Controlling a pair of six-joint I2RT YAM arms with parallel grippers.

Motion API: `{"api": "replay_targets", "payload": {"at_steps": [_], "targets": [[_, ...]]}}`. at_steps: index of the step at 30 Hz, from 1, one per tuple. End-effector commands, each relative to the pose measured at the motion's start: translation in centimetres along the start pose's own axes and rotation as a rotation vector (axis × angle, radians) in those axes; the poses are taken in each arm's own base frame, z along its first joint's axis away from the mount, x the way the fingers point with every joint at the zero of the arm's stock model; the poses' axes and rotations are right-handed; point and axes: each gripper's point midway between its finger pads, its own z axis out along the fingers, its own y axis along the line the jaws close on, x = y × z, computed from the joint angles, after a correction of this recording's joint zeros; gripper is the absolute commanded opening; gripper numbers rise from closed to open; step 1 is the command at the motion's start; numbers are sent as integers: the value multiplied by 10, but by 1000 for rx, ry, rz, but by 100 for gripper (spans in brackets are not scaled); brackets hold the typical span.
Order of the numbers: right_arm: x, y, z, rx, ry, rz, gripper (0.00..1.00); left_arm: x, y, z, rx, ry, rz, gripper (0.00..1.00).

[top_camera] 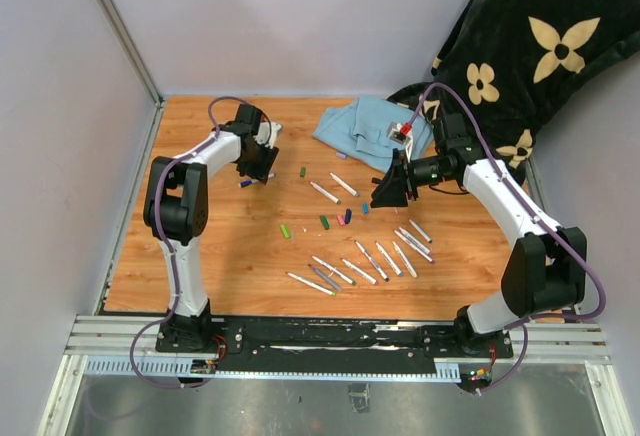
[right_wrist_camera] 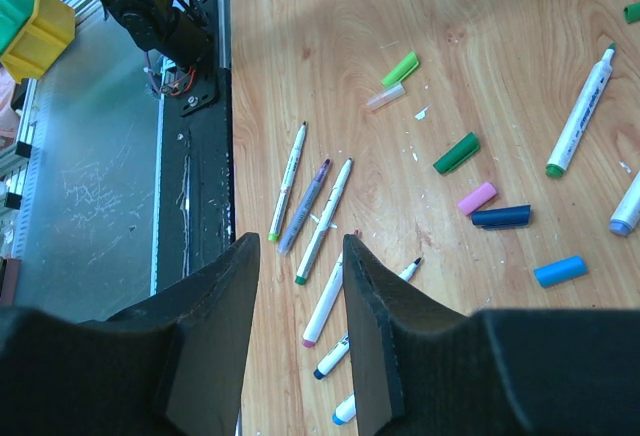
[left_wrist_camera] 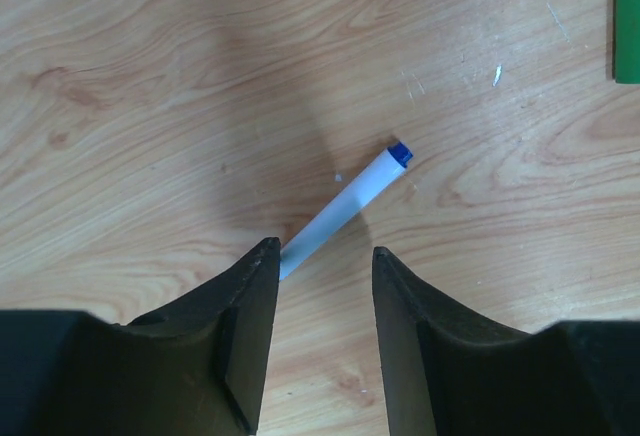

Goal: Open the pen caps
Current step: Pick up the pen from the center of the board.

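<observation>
In the left wrist view a white-barrelled pen with a blue end lies slanted on the wood. Its lower end runs under the tip of my left gripper's left finger. The left gripper has its jaws apart, with bare table between them. Loose pen caps lie mid-table: light green, dark green, pink, dark blue and blue. Another green cap shows at the left wrist view's edge. My right gripper hangs open and empty above the uncapped pens.
A light blue cloth lies at the back of the wooden table. A black flowered blanket fills the back right corner. A metal rail with the arm bases runs along the near edge. A yellow and green bin stands beyond it.
</observation>
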Motion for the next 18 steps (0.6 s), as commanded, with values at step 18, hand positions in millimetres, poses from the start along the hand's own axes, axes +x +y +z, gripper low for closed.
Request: {"api": "replay_targets", "payload": {"at_steps": [18], "targets": [[-3,5,-4,-28,-24,12,39,24,4,0,-32,51,-89,17]]}}
